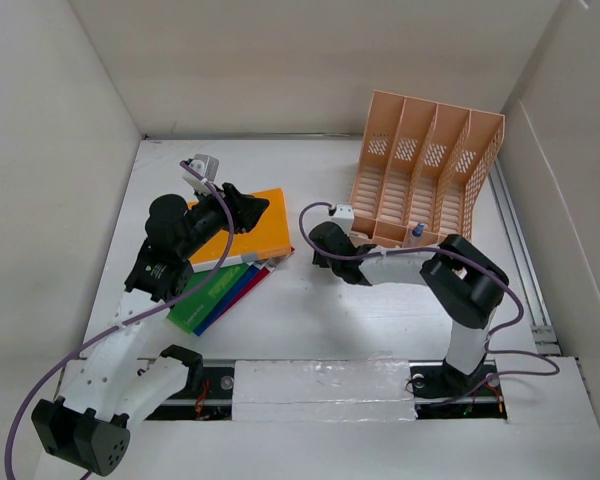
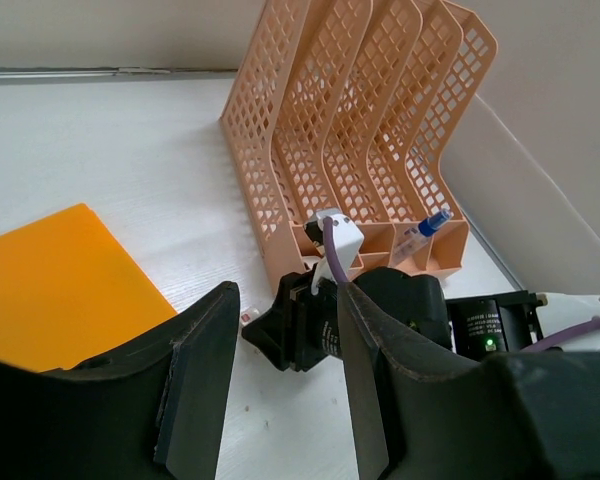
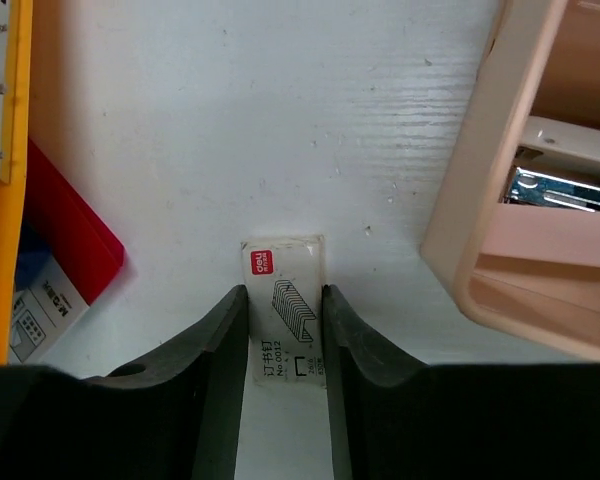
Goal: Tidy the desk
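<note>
Worktop (image 1: 320,310) holds a staple box (image 3: 285,310), pinched by the narrow right tool (image 3: 283,297). Best lifted straight, then lowered into the peach rack (image 3: 500,250). The left tool (image 2: 285,300) is partly open, empty.

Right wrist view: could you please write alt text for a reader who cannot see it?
The right gripper grips a small white staple box lying on the white desk. A peach file rack holding a stapler sits at right; an orange folder and red book lie at left.
</note>
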`<state>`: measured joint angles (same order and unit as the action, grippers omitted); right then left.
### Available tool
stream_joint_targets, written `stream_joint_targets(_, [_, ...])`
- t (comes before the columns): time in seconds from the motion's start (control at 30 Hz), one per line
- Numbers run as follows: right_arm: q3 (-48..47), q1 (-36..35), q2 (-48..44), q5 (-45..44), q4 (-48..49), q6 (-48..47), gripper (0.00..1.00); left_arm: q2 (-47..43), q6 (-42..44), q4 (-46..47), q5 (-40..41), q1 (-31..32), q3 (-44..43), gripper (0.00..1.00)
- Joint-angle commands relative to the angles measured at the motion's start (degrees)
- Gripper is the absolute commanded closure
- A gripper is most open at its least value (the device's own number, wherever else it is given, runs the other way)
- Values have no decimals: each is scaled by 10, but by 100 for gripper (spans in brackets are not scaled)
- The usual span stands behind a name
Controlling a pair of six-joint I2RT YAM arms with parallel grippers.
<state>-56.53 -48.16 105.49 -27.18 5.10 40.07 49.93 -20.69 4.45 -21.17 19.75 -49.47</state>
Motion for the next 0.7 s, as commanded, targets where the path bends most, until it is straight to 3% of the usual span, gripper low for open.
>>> stream_joint_targets(0.0, [-10,-10,9,-12,0,3,68,-8,-4,24,-12,-1,-10,60])
stream_joint_targets(0.1, [-3,-22,-16,-16,-18,15,81,-8,-2,28,-10,-1,-9,60])
stream_joint_targets(0.17, [12,-22,-71,4,-9,16,84,-5,-3,22,-8,-1,-11,60])
stream_joint_targets(0.37, [35,-17,-213,8,9,-4,85,-5,-3,24,-10,-1,-11,60])
stream_joint_targets(0.67, [34,71,-258,-16,-28,-28,84,-10,-3,27,-13,-1,-9,59])
